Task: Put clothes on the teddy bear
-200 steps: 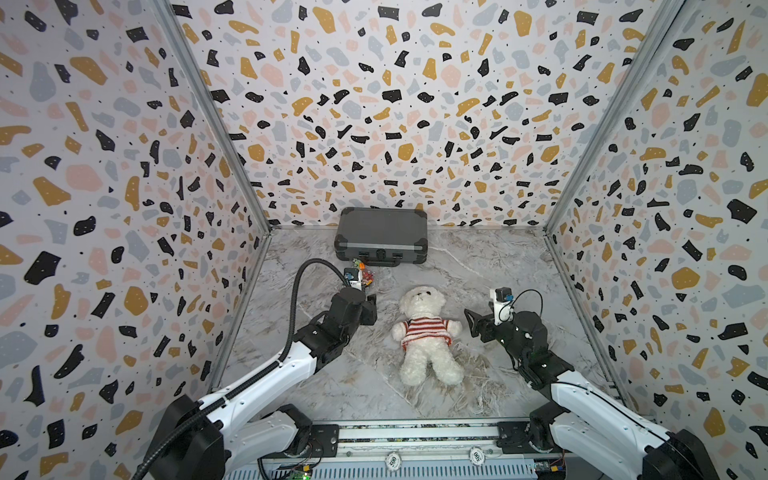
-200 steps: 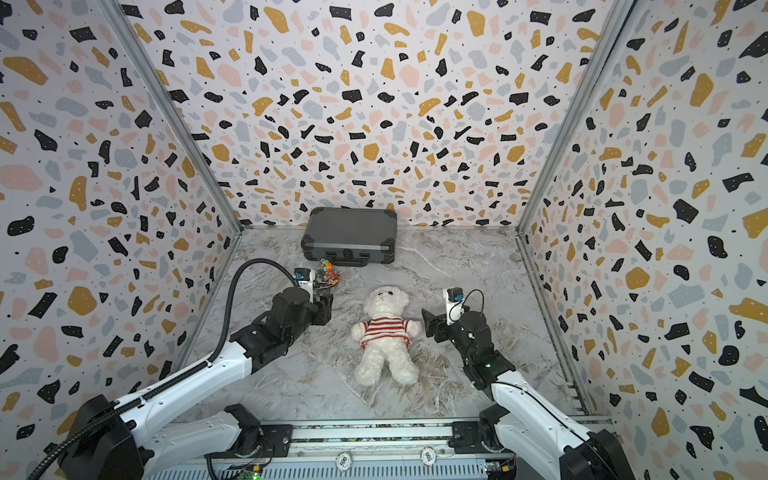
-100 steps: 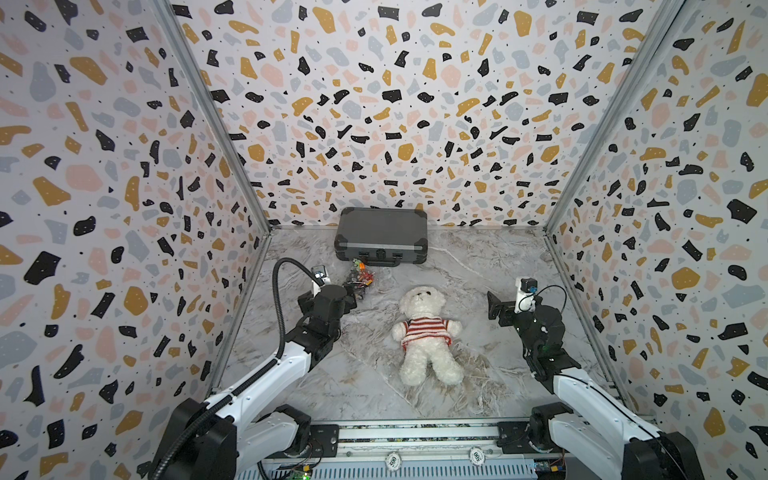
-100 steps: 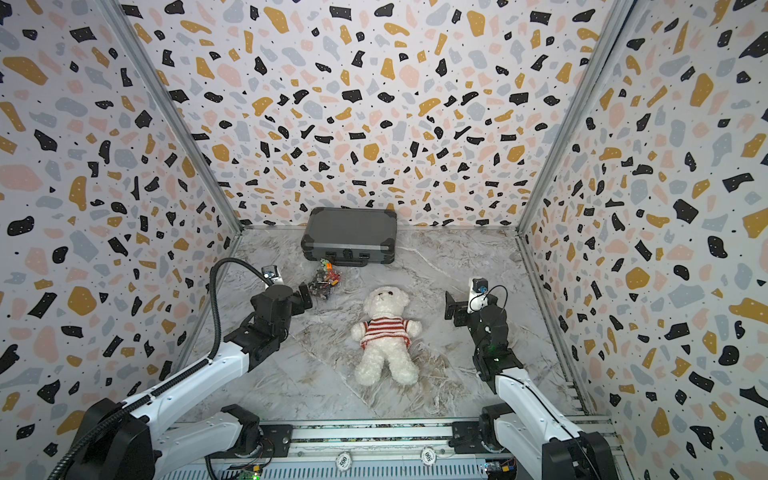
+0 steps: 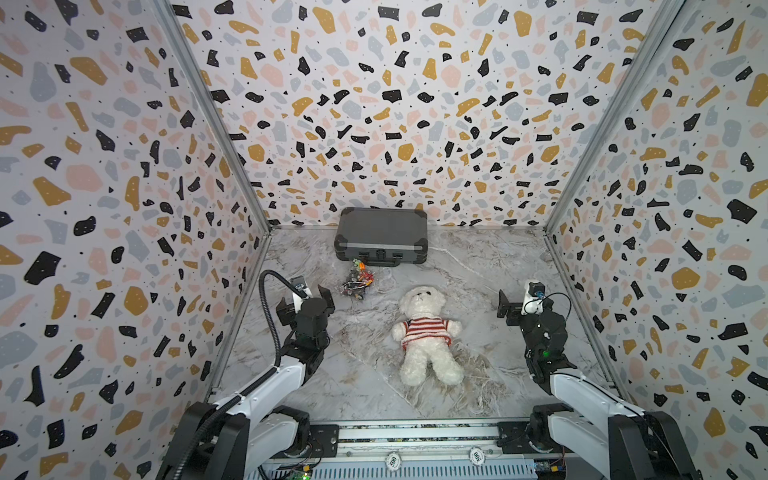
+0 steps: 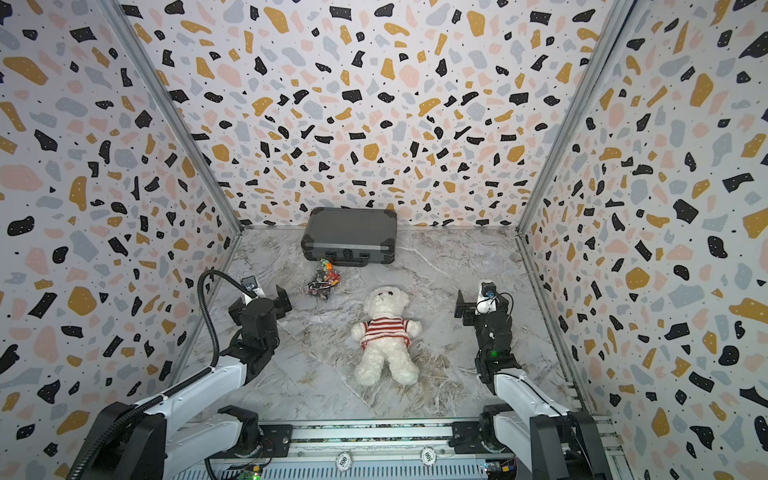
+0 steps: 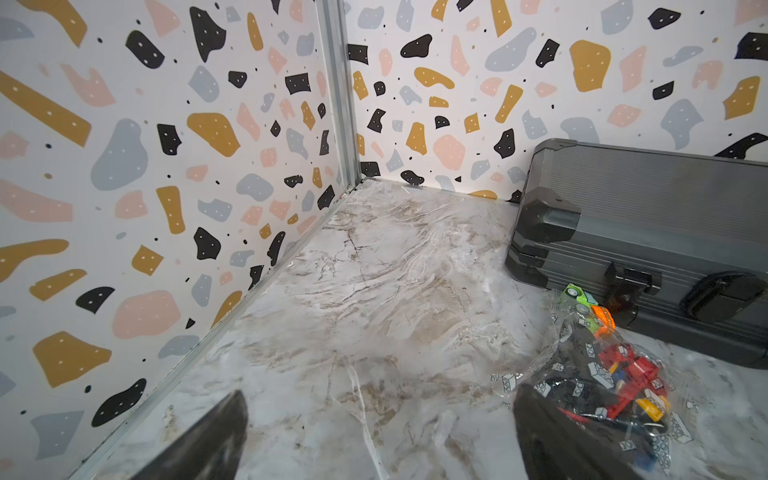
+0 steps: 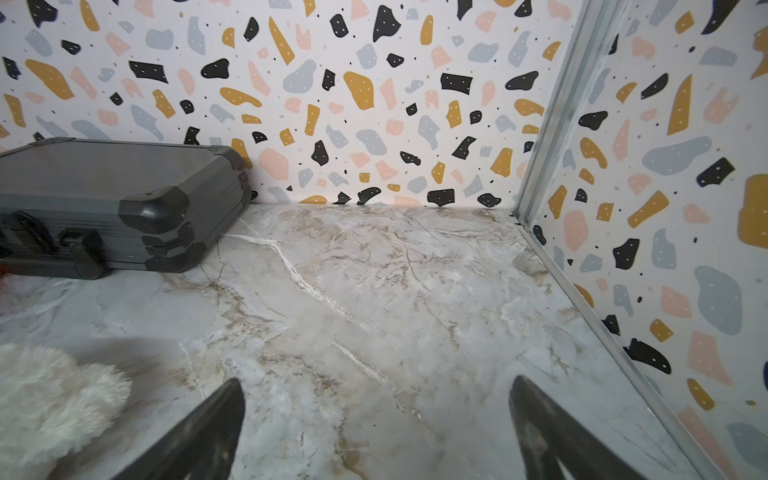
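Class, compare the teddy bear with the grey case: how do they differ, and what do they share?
The bear is white and fluffy; the case is dark grey with hard corners. The bear lies face up mid-table; the case lies flat by the back wall. The bear wears a striped sweater; the case is bare. Both rest on the table.

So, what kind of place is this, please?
Probably a robot test cell, not a home. Two robot arms, left and right, stand on a metal rail, patterned wall panels enclose a marble-look tabletop, and props lie there, such as a teddy bear and a grey case.
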You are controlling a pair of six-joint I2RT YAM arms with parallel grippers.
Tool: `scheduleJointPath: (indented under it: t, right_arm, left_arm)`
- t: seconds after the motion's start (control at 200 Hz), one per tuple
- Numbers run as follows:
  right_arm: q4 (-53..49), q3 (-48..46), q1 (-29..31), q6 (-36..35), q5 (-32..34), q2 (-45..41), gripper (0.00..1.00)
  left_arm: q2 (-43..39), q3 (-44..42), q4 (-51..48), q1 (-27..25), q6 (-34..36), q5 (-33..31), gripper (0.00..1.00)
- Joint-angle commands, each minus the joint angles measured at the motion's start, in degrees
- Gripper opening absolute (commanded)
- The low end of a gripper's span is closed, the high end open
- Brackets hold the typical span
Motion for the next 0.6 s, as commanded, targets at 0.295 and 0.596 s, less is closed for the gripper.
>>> scheduleJointPath:
  t: [0.295,0.596]
  right_arm:
    - [19.1,-5.2,-1.2,-0.8,0.0,8.9,0.99]
    - [25.1,-4.9,-1.7,-0.6,0.4,16.5,0.99]
  left_arm:
    - [4.7,-9.5,27.7,1.7,11.8,6.0,1.00]
    - [13.7,-14.2,42.3,5.9,8.8,10.4,1.00]
